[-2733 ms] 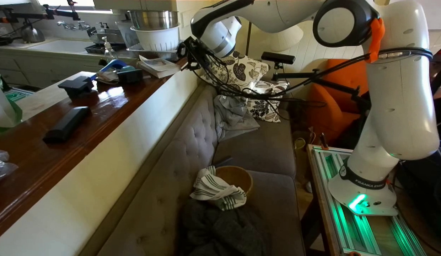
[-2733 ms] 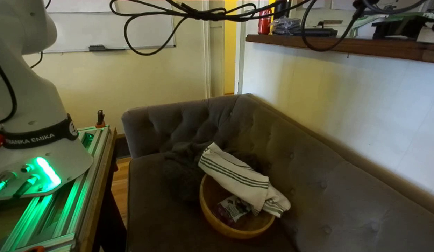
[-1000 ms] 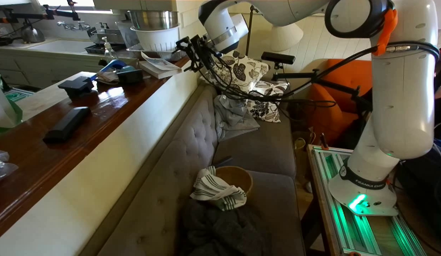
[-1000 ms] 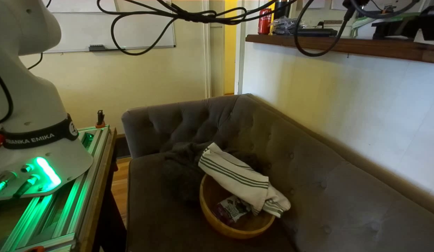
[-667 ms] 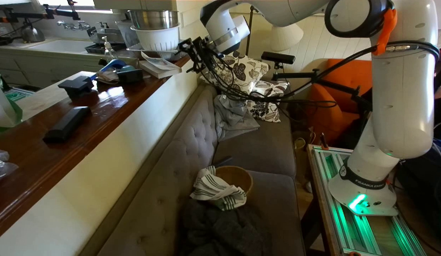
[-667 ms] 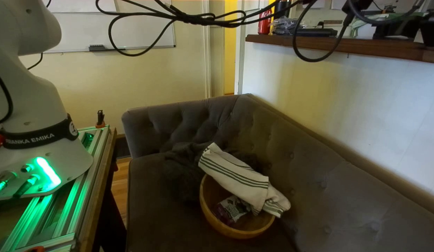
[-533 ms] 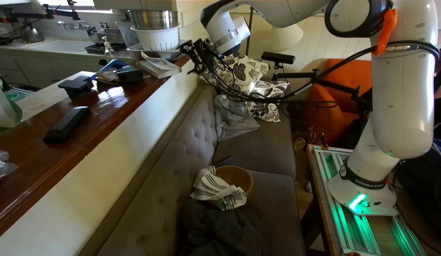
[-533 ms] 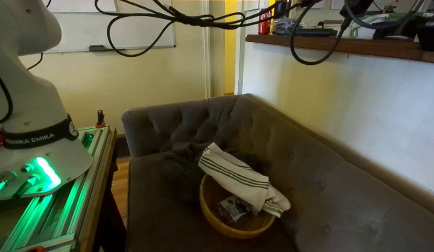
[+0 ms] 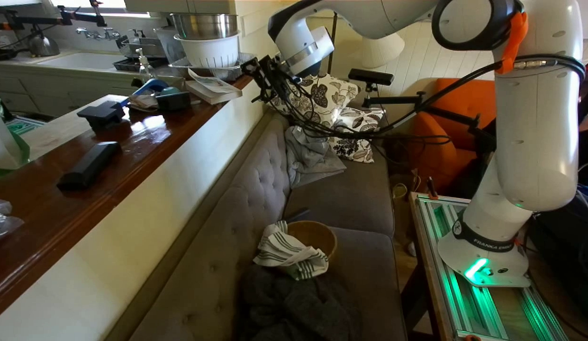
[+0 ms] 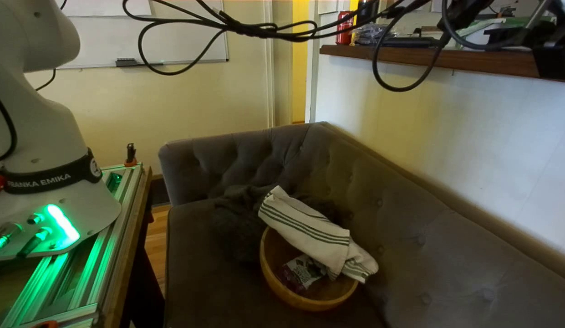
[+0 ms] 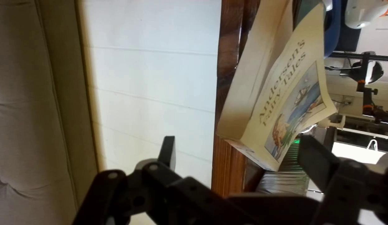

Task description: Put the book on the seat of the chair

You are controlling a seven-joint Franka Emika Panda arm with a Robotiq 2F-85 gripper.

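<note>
The book (image 9: 213, 90), a thick paperback with its cover curling up, lies at the far end of the wooden ledge. Its picture cover faces the camera in the wrist view, where the book (image 11: 275, 93) shows beyond the fingertips. My gripper (image 9: 252, 84) hangs just off the ledge's edge beside the book, apart from it. In the wrist view the gripper (image 11: 237, 137) stands wide open with nothing between its fingers. A grey tufted sofa seat (image 9: 365, 265) runs below the ledge, and an orange armchair (image 9: 464, 103) stands at the back. Which of them is the chair I cannot tell.
On the sofa are a wooden bowl (image 10: 305, 303), a striped towel (image 10: 305, 228) and a dark blanket (image 9: 298, 303). The ledge (image 9: 147, 156) also bears a black case (image 9: 90, 166) and black mounts. Bowls (image 9: 208, 49) stand behind the book. Loose cables hang from the arm.
My gripper has moved and turned a little beside the book, at the ledge's edge. The hanging cables shifted a little with it. The book has stayed on the ledge.
</note>
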